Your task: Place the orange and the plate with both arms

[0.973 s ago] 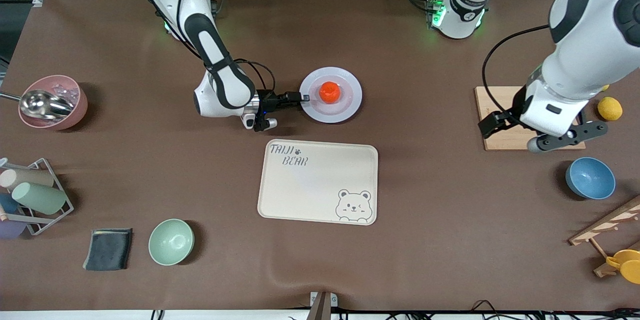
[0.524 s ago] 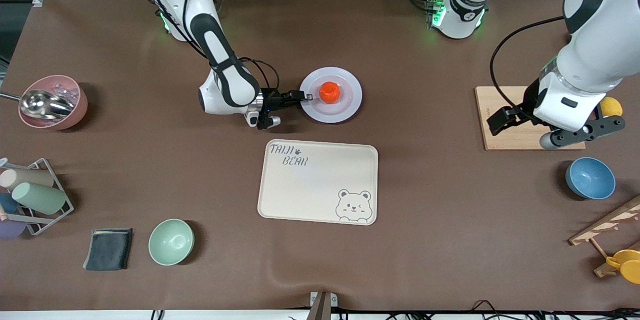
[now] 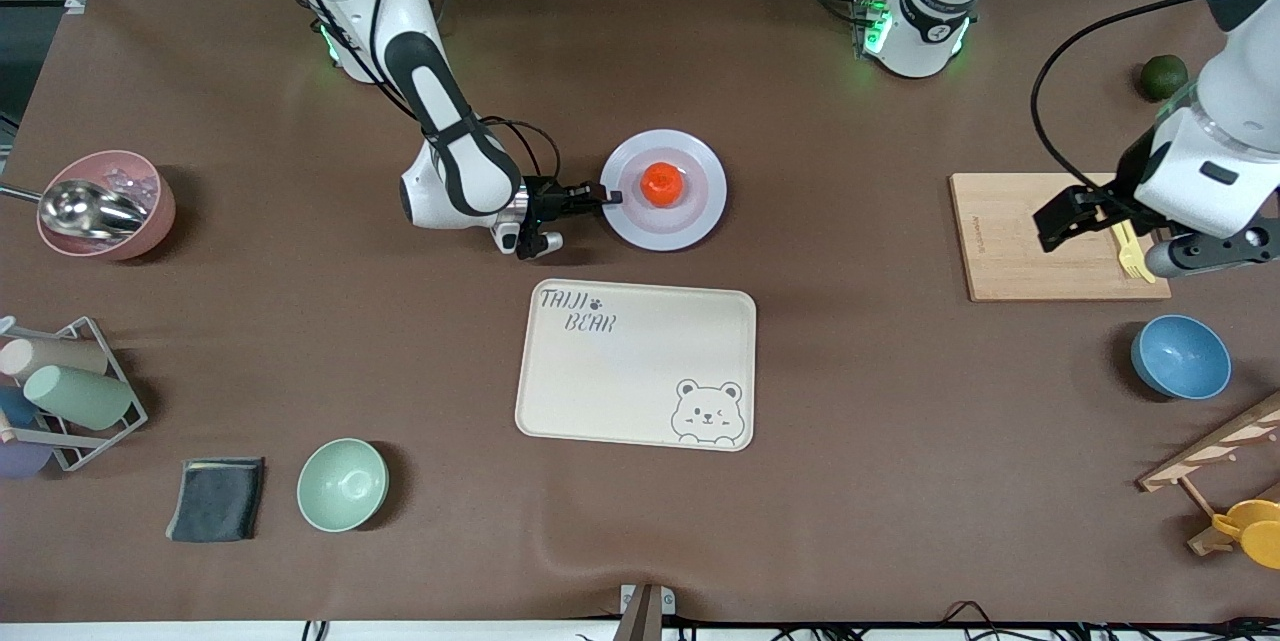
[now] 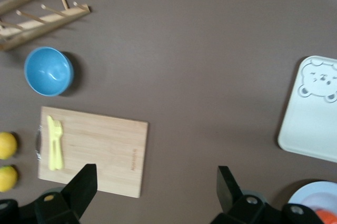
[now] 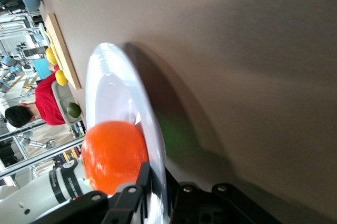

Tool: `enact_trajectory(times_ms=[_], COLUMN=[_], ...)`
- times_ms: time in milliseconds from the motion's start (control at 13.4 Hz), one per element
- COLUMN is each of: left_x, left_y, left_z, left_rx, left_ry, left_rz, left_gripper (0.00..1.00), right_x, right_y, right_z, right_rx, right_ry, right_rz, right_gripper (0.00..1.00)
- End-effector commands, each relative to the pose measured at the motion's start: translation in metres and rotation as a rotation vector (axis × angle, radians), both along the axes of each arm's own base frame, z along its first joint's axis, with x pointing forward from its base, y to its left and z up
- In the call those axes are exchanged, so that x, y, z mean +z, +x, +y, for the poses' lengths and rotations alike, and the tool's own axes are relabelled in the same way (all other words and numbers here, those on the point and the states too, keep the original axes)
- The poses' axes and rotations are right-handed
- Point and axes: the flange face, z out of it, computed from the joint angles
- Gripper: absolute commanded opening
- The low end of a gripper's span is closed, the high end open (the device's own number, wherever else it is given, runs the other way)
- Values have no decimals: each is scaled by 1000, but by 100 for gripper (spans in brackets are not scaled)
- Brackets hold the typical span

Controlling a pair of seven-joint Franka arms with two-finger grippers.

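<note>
Front view: right gripper [image 3: 607, 198] pinches plate [image 3: 700, 211] rim beside orange [image 3: 662, 182]

The beige tray [image 3: 636, 364] carries the words "TAIJI BEAR" in one corner, a winking bear drawn in the corner diagonally across; the wording on the wooden board [image 3: 1060, 237] is unreadable.

The right arm stretches out low, its black two-finger right gripper [image 3: 607, 198] clamped on the round pale lavender-white plate's [image 3: 690, 221] rim. The left arm is rising and drawing away, its black left gripper [image 4: 154, 181] spread wide.
</note>
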Motion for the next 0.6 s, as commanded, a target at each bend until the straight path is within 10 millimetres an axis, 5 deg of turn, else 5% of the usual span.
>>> enact_trajectory(times_ms=[0, 224, 524], left_x=[13, 18, 19], left_y=[-14, -19, -19], left_z=[37, 57, 60], left_rx=[-52, -61, -71], left_ry=[-42, -50, -50], left_rz=[25, 41, 48], left_gripper=[100, 100, 100], right_x=[0, 9, 40], right_y=[-12, -13, -5], right_z=[16, 26, 33], right_rx=[-37, -35, -73], right_ry=[-31, -16, 46], right_rz=[-32, -46, -72], right_gripper=[0, 0, 0])
